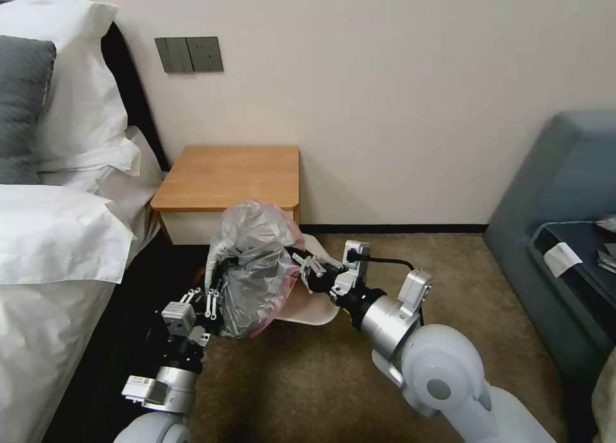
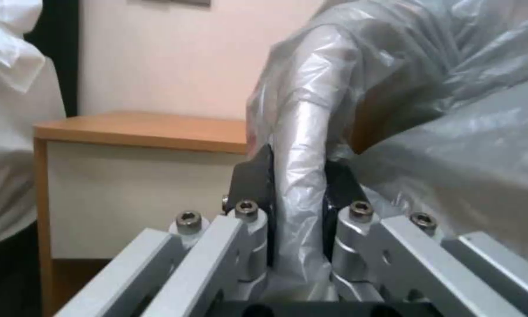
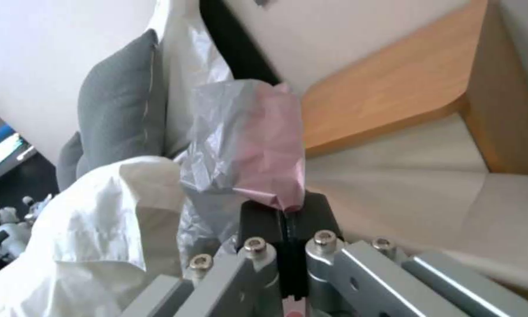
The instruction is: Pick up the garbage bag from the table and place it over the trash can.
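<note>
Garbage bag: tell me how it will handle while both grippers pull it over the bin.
The garbage bag looks limp: it billows and crumples between the left gripper and right gripper. Probably very light, since thin pinches hold it. The glossy film may slip from the pads.

Garbage bag [image 1: 253, 269]: translucent grey, crinkled, with pink-red edge. Bench [image 1: 231, 173]: orange-brown wood top, white drawer front. Trash can [image 1: 314, 305]: cream. Left hand [image 1: 212, 298] and right hand [image 1: 307, 265]: silver-grey metal links, black fingers [image 2: 255, 180]. Carpet [image 1: 308, 379]: brown-olive. Wall [image 1: 385, 96]: off-white. Wall switch plate [image 1: 189, 54]: dark grey. Pillows [image 1: 77, 96]: white, one grey cushion [image 1: 22, 103]. Sofa [image 1: 564, 192]: blue-grey.
</note>
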`<state>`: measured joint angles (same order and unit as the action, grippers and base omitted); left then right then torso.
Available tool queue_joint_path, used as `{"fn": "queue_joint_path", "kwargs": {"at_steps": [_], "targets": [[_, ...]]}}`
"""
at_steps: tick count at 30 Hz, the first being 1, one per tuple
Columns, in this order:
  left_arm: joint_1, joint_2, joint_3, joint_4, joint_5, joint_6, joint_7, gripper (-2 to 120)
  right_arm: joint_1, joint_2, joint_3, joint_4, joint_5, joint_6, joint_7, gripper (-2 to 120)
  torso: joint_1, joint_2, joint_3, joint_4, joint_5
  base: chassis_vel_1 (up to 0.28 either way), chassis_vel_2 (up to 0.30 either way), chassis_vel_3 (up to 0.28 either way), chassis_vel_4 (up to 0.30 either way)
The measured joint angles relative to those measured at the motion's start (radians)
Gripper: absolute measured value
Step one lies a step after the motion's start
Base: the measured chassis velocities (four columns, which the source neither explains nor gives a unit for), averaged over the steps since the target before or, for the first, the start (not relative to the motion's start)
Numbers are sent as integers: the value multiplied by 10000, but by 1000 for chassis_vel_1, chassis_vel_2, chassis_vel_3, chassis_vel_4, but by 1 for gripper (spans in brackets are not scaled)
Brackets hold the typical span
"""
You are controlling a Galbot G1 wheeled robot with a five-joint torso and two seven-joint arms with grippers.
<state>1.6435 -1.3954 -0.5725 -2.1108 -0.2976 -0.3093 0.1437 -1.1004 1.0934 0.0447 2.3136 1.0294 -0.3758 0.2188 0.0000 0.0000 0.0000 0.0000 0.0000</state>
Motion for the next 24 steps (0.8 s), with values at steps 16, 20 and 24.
{"fn": "queue_joint_path", "kwargs": {"at_steps": [16,20,24], "targets": [[-102,-21,-393,198,-1219,-853,974,9,-314,-860,1379,-27,293,25,61,0,0,0,0,0,1,0,0,0,0],[-97,-20,-383,139,-1574,-782,948,9,-530,-1044,1590,46,300,25,52,0,0,0,0,0,1,0,0,0,0],[-138,18,-293,-36,-2074,-448,667,9,-1003,-1294,2031,306,299,23,24,0,0,0,0,-2,2,0,0,0,0]]}}
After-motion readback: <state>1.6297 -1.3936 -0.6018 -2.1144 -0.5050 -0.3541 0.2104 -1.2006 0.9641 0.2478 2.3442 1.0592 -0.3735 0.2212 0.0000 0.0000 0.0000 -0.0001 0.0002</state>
